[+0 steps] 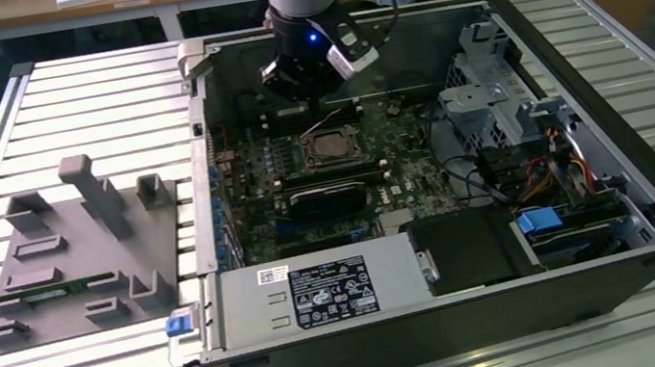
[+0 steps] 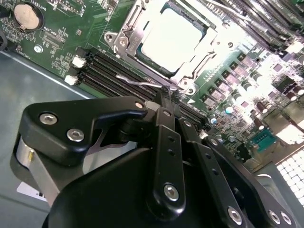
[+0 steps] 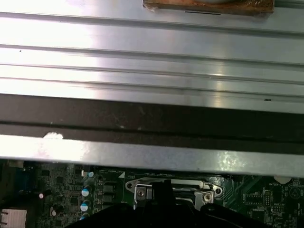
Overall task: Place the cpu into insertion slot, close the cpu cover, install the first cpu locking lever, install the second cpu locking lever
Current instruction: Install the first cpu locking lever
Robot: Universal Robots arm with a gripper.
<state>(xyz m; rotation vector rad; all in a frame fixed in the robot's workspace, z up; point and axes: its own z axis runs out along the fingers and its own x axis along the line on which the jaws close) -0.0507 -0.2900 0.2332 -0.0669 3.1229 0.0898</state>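
The cpu [image 2: 173, 38], with its pale silver top, lies in the insertion slot [image 1: 329, 148] on the green motherboard. The cpu cover [image 2: 124, 35], a metal frame, lies flat around it. A thin wire locking lever [image 2: 137, 82] runs along the socket's edge beside the memory slots. My gripper [image 2: 166, 96] is shut, and its black fingertips meet beside this lever, well away from its hooked end. In the exterior view the gripper [image 1: 307, 97] hangs inside the open computer case, just behind the socket. In the first wrist view the cover's edge [image 3: 142, 190] shows beside the dark fingers [image 3: 164, 197].
The case wall [image 3: 142, 118] rises close behind the gripper. Black memory slots [image 2: 109, 66] lie between socket and wall. A drive cage [image 1: 485, 101] and cables fill the exterior view's right. The power supply [image 1: 317, 292] sits in front. A grey fixture [image 1: 77, 250] stands on the slatted table.
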